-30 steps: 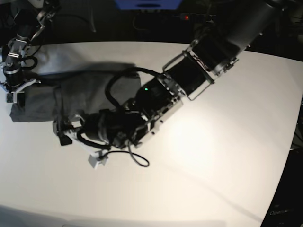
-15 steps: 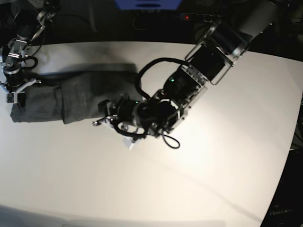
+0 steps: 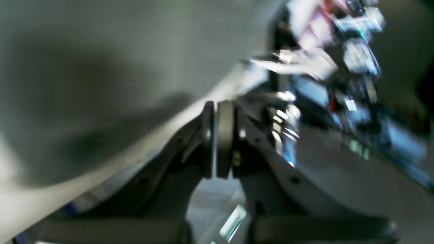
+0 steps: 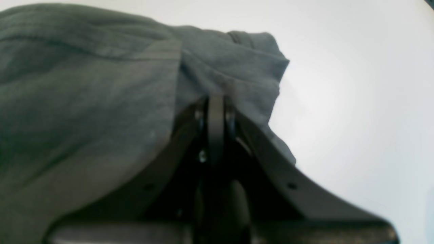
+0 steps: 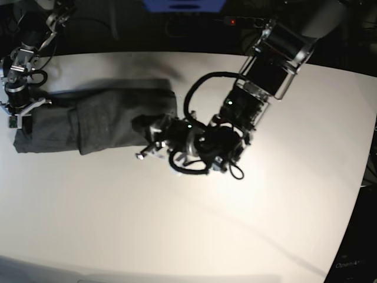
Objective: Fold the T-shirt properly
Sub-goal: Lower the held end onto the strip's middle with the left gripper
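**On the white worktop: fold laid, left arm off the cloth**

On the white worktop (image 5: 271, 194), toward its right-arm end: plain dark charcoal-grey short-sleeved cotton T-shirt (image 5: 100, 121), soft and wrinkled, lying as a long narrow band, layers overlapped near the middle.

At the band's inner end: left gripper (image 5: 146, 152), fingers pressed together on nothing, well above the cloth. A second ago spread wide and higher over the shirt's near edge; since then closed and drawn back above the worktop. Judged: that edge released, one fold complete.

At the outer end: right gripper (image 4: 216, 101), fingers clamped on a bunched fold of the shirt, unchanged throughout.

Remaining, by judgement: crosswise fold of the band.
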